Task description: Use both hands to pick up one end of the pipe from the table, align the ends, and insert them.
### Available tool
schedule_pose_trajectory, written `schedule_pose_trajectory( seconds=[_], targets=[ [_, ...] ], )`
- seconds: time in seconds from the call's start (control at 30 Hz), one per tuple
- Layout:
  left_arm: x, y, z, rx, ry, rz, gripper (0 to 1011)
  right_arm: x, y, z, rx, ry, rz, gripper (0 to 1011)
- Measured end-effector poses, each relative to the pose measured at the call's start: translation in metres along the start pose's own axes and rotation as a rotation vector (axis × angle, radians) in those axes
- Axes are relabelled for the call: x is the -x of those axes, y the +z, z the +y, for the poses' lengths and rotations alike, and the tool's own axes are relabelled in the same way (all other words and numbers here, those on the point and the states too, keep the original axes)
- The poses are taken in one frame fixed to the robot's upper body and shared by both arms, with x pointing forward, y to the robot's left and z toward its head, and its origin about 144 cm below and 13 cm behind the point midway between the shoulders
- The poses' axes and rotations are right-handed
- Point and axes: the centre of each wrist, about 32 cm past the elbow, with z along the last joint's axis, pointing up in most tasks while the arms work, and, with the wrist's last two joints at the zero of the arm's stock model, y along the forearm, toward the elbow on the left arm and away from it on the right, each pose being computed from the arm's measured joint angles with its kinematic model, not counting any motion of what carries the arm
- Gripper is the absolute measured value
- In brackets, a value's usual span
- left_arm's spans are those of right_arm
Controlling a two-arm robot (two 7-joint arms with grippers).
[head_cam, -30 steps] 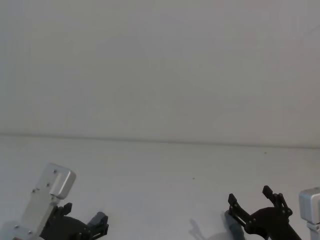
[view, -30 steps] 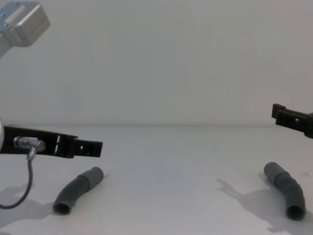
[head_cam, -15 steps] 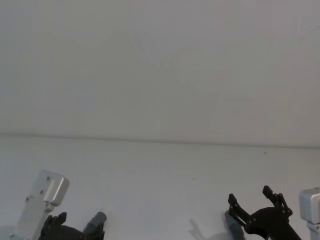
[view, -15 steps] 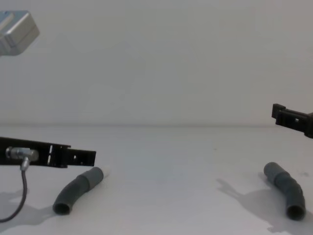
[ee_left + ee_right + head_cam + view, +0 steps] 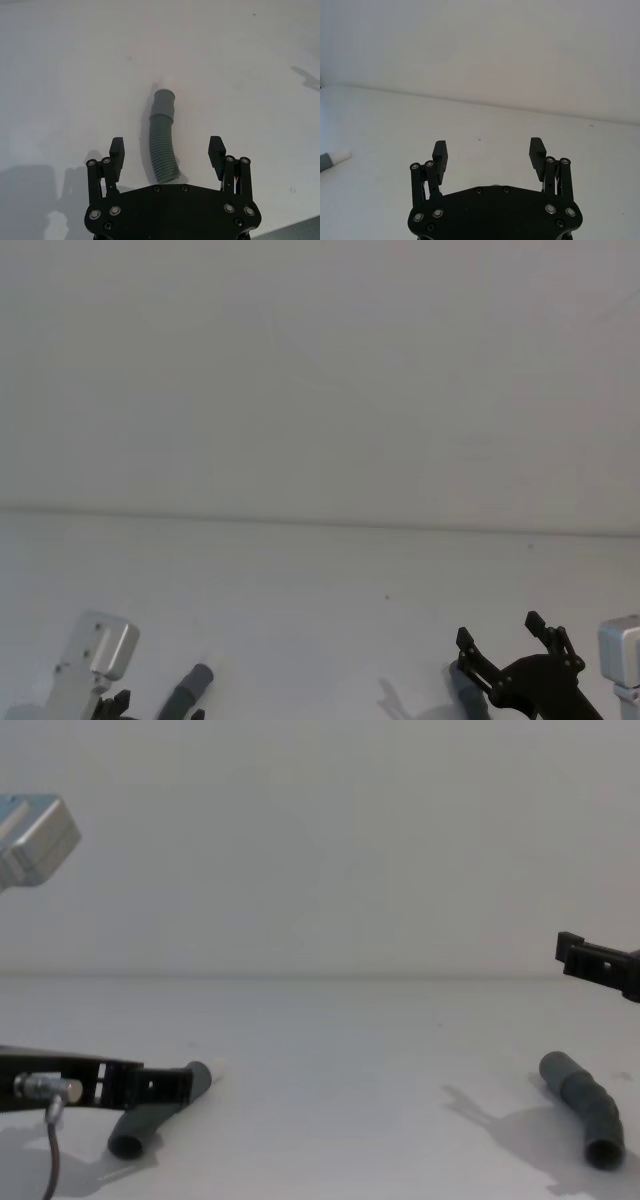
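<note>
A plain pale wall (image 5: pixel 320 840) stands behind the white table (image 5: pixel 340 1120), and the two pipe pieces lie well apart on it.

In the chest view you see the left piece (image 5: pixel 130 1132) low on your left, lying flat and slightly bent. The left gripper (image 5: pixel 168 1084) crosses in front of its upper half, close to the table. The left wrist view tells you more: the left gripper (image 5: pixel 166 145) is spread wide, one jaw on each side of the ribbed part of the left piece (image 5: pixel 162 142), and neither jaw touches it. The smooth sleeve points away from the gripper. The head view gives you just the far end of that piece (image 5: pixel 190 685), at the bottom edge.

The right piece (image 5: pixel 583 1108) lies on your right, its open end facing the chest camera. The right gripper (image 5: pixel 575 952) hangs well above it. In the head view the gripper (image 5: pixel 500 632) is spread open and covers part of the right piece (image 5: pixel 460 692). The right wrist view shows the same gripper (image 5: pixel 489 147) with its jaws wide apart and bare table between them. At that view's edge lies a white tip (image 5: pixel 341 156) on a grey end; you cannot tell from there which piece it belongs to.
</note>
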Motion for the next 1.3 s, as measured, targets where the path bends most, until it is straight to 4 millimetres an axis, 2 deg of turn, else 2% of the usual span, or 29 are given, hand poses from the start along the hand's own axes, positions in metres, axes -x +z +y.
schedule_pose_trajectory(
  seconds=[0.43,1.3],
  targets=[
    [-0.001,-0.009,-0.002,-0.002,0.024,0.036,1002,0.000,0.000,0.000,0.000,0.000,0.000,1002],
    [-0.012,-0.004,-0.016,0.001,0.020,0.086,1001,0.000,0.000,0.000,0.000,0.000,0.000,1002]
  ],
)
